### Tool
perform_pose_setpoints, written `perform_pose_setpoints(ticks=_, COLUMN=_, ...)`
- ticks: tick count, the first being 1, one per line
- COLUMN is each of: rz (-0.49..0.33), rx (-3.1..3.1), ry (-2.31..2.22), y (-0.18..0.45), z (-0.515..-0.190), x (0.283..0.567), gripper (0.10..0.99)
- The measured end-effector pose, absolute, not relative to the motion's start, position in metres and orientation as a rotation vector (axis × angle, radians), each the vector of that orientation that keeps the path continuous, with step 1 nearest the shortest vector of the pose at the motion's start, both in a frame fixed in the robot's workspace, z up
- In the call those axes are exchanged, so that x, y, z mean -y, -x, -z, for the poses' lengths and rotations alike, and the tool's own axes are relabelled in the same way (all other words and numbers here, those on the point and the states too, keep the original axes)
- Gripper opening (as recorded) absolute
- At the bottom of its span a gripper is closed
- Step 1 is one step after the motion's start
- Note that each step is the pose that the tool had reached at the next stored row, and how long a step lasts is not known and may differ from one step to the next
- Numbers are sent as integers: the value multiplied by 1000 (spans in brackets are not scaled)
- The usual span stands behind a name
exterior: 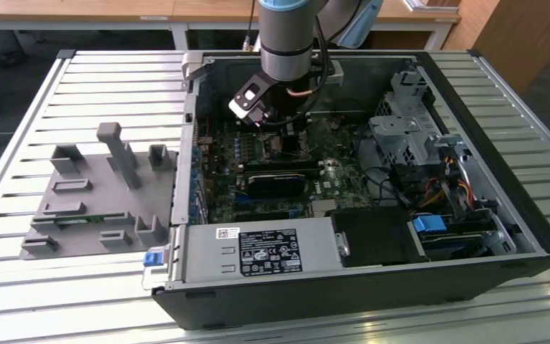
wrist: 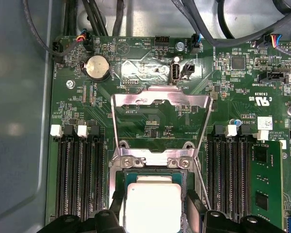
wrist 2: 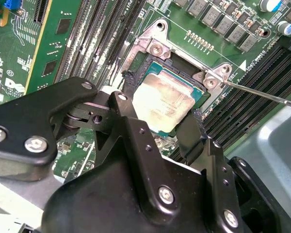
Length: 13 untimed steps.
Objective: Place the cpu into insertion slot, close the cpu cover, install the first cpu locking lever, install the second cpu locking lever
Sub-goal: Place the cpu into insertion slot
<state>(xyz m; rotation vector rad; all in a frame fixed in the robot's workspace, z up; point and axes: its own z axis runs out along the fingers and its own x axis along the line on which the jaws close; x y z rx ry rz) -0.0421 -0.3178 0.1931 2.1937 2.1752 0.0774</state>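
Reaching down into the open computer case [exterior: 371, 294] with the gripper [exterior: 277, 136], hanging it low over the green motherboard [wrist: 242, 92]. Straddling the cpu [wrist 2: 165, 99] closely on two opposite edges in both wrist views; cannot tell whether clamping the chip or standing released around it. Finding the cpu lying flat, silvery top up, directly between the gripper's two sides and sitting within the insertion slot [wrist: 150, 173]. Facing the cpu cover [wrist: 160, 95], standing open just beyond the gripper, tipped back from its hinge bracket [wrist: 155, 156], with green board showing through its window and the chip lying bare. Passing just beside a thin wire locking lever [wrist 2: 262, 94], slanting away from the slot's corner on one side of the gripper. Sitting between two banks of long black memory slots [wrist: 82, 179], one on either side of the gripper. Standing well apart from a grey plastic fixture [exterior: 84, 208], resting on the slatted bench [exterior: 112, 79] toward the exterior view's left.
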Motion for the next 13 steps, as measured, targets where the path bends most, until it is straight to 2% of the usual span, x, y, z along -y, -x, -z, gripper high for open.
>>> perform_pose_setpoints(ticks=13, rz=-78, rx=-2178, ry=-2191, y=42, z=-195, x=320, gripper=612)
